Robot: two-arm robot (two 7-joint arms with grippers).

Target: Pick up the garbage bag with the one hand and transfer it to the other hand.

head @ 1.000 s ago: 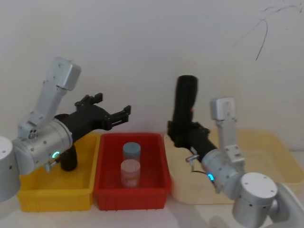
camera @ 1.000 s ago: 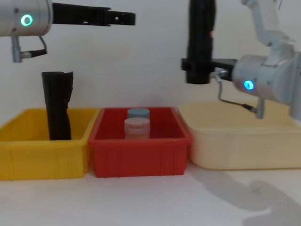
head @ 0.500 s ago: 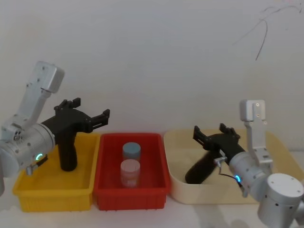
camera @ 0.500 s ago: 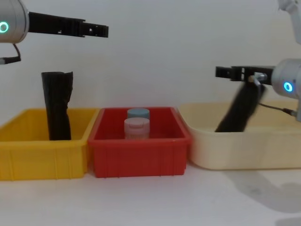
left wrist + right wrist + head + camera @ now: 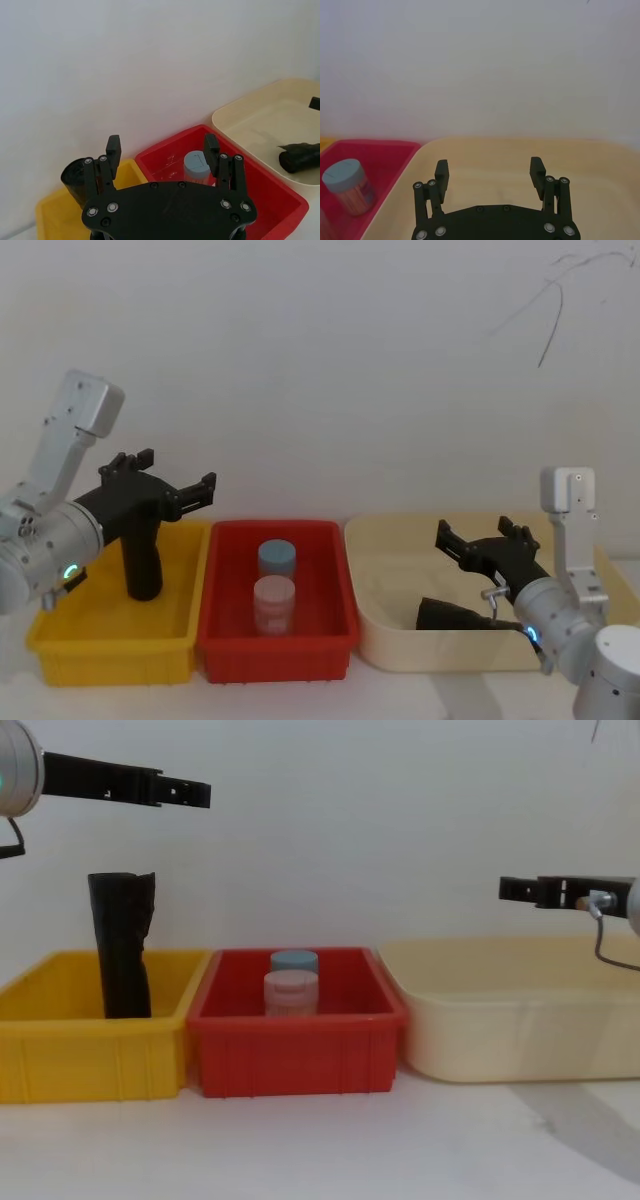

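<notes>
Head view: left hand (image 5: 178,472) wide, level above yellow bin (image 5: 110,660); right hand (image 5: 474,531) wide near garbage bag (image 5: 450,615).

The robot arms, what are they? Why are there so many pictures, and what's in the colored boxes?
It's a robot with two arms. Each arm ends in an end effector, a two-finger pincher. One picture looks down from its head, one looks across from its chest, and two come from wrist cameras. The left end effector hovers open above the yellow bin, where a black roll stands upright. The right end effector hovers open above the cream bin, where the garbage bag lies on its side. The red bin between them holds a blue-lidded jar and a pink-lidded jar. Nothing is held.
</notes>
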